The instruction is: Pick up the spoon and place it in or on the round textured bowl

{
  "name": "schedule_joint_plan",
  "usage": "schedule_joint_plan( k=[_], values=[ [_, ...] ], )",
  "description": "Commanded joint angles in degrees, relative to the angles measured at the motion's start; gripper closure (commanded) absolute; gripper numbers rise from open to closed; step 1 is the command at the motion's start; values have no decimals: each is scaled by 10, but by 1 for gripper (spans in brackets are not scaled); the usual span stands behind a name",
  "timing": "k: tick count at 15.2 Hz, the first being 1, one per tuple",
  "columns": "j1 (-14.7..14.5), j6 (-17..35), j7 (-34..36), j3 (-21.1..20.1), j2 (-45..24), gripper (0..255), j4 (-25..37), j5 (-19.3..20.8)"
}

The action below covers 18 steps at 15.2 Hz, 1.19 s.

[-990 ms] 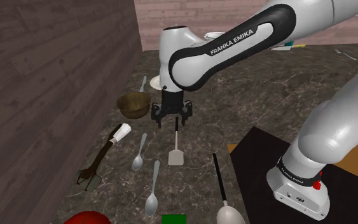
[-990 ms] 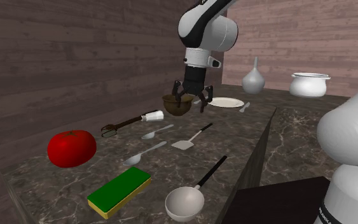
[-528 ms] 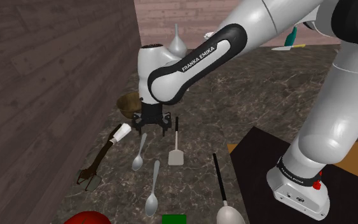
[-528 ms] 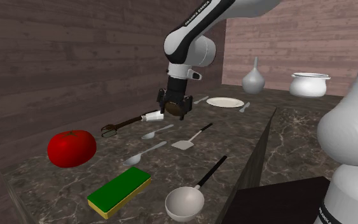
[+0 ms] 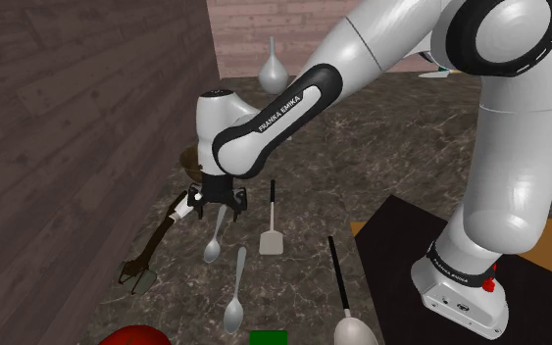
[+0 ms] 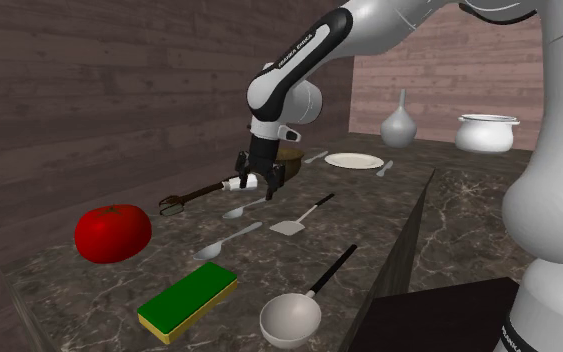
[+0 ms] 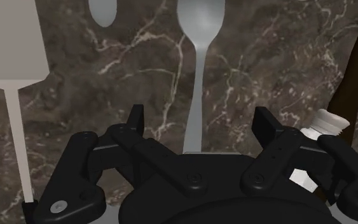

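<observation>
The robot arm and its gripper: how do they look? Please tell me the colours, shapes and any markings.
The arm is built of glossy white, rounded segments with dark bands at the joints. One dark band carries the white lettering FRANKA EMIKA. The white base has a small red spot. The gripper is all black, with two short fingers and small round screws on its body.

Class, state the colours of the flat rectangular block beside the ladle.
The flat rectangular block is green on top, yellow-edged; second exterior view shows it best.
</observation>
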State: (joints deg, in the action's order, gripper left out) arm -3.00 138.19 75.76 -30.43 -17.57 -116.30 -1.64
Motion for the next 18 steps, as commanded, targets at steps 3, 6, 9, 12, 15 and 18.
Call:
schedule_joint_plan(
  k=[3, 6, 9, 12, 15, 18],
  values=[
    [-13, 28, 13, 9, -31, 0, 2, 19],
    [-13, 28, 13, 9, -31, 0, 2, 18],
    [-13, 28, 13, 9, -31, 0, 2, 18],
    [-13, 28, 13, 9, -31, 255, 2, 18],
    [-13, 28, 13, 9, -31, 255, 2, 19],
    [-13, 26, 13, 9, -32, 255, 5, 19]
  ],
)
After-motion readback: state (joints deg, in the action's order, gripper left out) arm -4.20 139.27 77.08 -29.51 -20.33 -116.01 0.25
